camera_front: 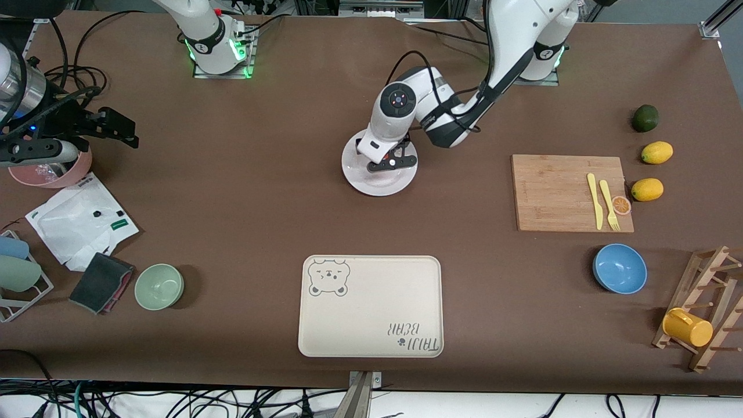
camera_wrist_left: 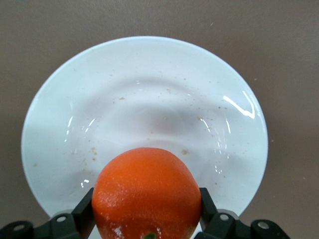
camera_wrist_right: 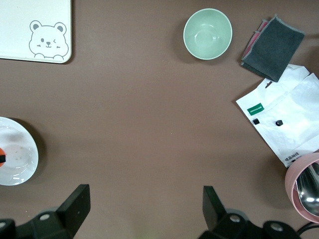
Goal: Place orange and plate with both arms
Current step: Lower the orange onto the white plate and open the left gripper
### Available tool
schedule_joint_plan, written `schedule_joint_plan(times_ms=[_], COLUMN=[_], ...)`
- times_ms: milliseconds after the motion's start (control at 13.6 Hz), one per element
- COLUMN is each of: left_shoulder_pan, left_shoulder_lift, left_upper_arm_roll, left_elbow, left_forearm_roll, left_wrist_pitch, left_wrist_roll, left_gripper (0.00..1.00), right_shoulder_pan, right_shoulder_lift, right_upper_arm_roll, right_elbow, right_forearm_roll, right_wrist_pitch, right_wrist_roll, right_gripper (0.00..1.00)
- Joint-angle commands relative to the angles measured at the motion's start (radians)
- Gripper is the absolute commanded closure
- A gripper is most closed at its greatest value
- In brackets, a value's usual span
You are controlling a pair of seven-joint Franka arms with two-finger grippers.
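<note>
Left wrist view first: I see the left gripper (camera_wrist_left: 147, 211) with its jaws pinching the orange (camera_wrist_left: 147, 191) from both sides, dark fingertips (camera_wrist_left: 84, 209) pressed against the skin. The fruit hangs over the plate (camera_wrist_left: 144, 99), above the rim nearest the wrist camera; I cannot tell whether it touches the glaze. The plate is white, glossy and speckled with small crumbs.

From the front view I take that plate (camera_front: 354, 174) as my landmark. It sits on the brown tabletop (camera_front: 261, 191) about midway between the two bases, with the left gripper (camera_front: 392, 164) directly over it. The cream bear tray (camera_front: 371, 305) lies nearer to the front camera than the plate. The cutting board (camera_front: 557, 191) lies toward the left arm's end from the plate, and the green bowl (camera_front: 159, 286) toward the right arm's end and nearer to the camera.

The right gripper (camera_wrist_right: 144, 209) waits well away from the plate, at the right arm's end, its jaws spread wide with nothing between them, over bare tabletop beside a pink bowl (camera_wrist_right: 299, 191).
</note>
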Motion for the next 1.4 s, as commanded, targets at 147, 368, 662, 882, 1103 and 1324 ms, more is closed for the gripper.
schedule_joint_plan(times_ms=[147,368,662,882,1103,1324], left_shoulder_pan=[-0.013,-0.012,0.000,0.054,0.125,0.183], left_shoulder_lift=[0.043,0.041,0.021,-0.057,-0.153,-0.164], left_upper_arm_roll=[0.012,0.012,0.010,0.007,-0.002,-0.002], left_elbow=[0.029,0.027,0.032,0.040,0.105,0.300], left_forearm_roll=[0.046,0.064,0.064,0.054,0.049,0.048], left_wrist_pitch=[-0.002,-0.005,-0.014,-0.059,-0.221,-0.489], left_wrist_roll=[-0.032,-0.033,-0.033,-0.033,-0.026,-0.003], left_gripper=[0.31,0.00,0.00,0.00,0.00,0.00], right_shoulder_pan=[0.003,0.003,0.003,0.009,0.014,0.037], right_shoulder_lift=[-0.018,-0.018,-0.017,-0.012,-0.006,0.023], right_upper_arm_roll=[-0.004,-0.004,0.004,0.021,0.033,0.038], right_elbow=[-0.004,-0.002,-0.010,-0.013,-0.013,-0.026], right_forearm_roll=[-0.011,-0.010,-0.007,-0.007,0.010,0.071], right_wrist_pitch=[-0.027,-0.025,-0.025,-0.014,-0.013,0.016], right_wrist_roll=[0.018,0.018,0.018,0.018,0.019,0.019], right_gripper=[0.00,0.00,0.00,0.00,0.00,0.00])
